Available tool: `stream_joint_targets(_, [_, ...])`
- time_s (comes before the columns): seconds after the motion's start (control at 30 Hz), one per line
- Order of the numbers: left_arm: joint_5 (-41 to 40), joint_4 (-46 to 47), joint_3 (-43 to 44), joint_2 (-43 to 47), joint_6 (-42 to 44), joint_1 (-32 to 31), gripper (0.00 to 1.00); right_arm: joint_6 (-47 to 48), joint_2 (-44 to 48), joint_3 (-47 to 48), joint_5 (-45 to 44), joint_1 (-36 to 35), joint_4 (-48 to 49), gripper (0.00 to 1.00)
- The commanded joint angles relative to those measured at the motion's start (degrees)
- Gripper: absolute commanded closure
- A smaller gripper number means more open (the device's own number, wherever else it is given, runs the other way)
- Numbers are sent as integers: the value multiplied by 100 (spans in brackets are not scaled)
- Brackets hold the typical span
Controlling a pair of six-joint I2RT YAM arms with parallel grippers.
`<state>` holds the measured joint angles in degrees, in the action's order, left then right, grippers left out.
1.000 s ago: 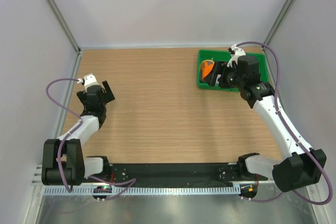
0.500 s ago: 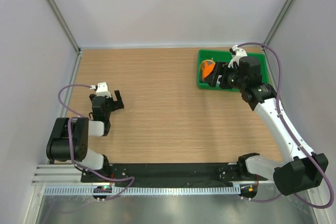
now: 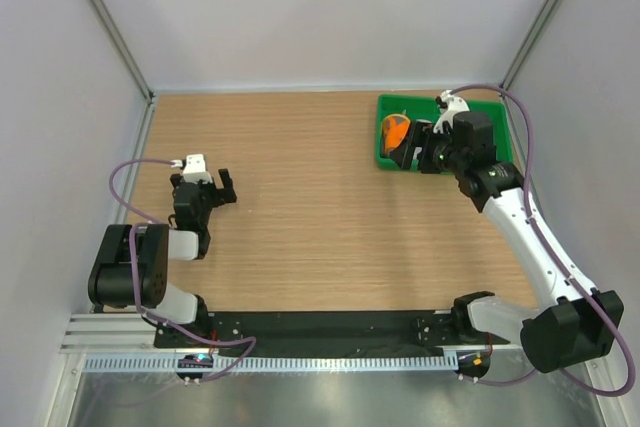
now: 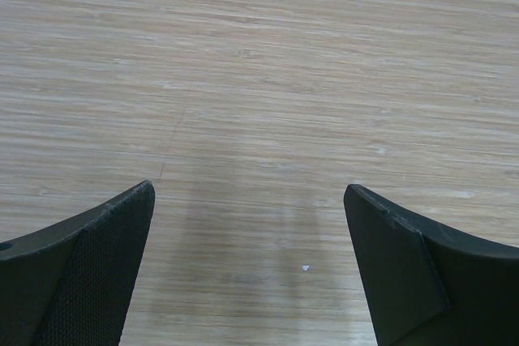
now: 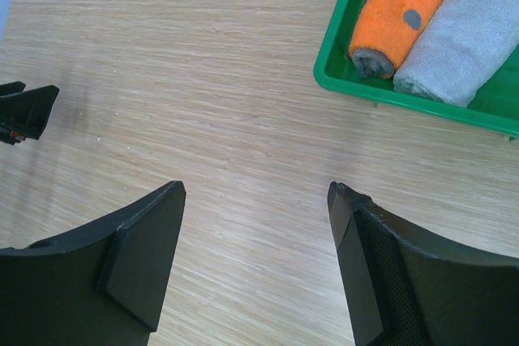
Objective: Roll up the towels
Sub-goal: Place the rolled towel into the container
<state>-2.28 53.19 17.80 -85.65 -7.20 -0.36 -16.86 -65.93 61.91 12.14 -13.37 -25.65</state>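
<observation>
Black right gripper (image 5: pixel 255 189) agape near tray (image 5: pixel 332 79)

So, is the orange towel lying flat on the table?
No, the orange towel is rolled up and lies in the green tray, beside the rolled grey towel.

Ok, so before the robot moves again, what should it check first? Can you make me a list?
1. Orange towel rolled up: ok.
2. Grey towel rolled up: ok.
3. Both rolls lying side by side inside the green tray: ok.
4. Right gripper open and holding nothing: ok.
5. Left gripper open and holding nothing: ok.
6. Far ends of the rolls neat: cannot tell, they run out of the right wrist view and the arm hides them from above.
</observation>
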Motion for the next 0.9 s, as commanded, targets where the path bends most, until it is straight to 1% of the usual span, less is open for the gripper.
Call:
stream_joint_targets(0.0, [26, 429, 13, 31, 114, 10, 0, 25, 20, -56, -80, -26, 245, 22])
stream_joint_targets(0.1, [26, 429, 13, 31, 114, 10, 0, -10, -139, 14, -80, -26, 218, 22])
stream_joint_targets(0.33, [26, 429, 13, 30, 114, 10, 0, 78, -51, 49, -361, -17, 60, 22])
stream_joint_targets(0.87, [26, 429, 13, 31, 114, 10, 0, -185, -78, 58, -335, -17, 139, 21])
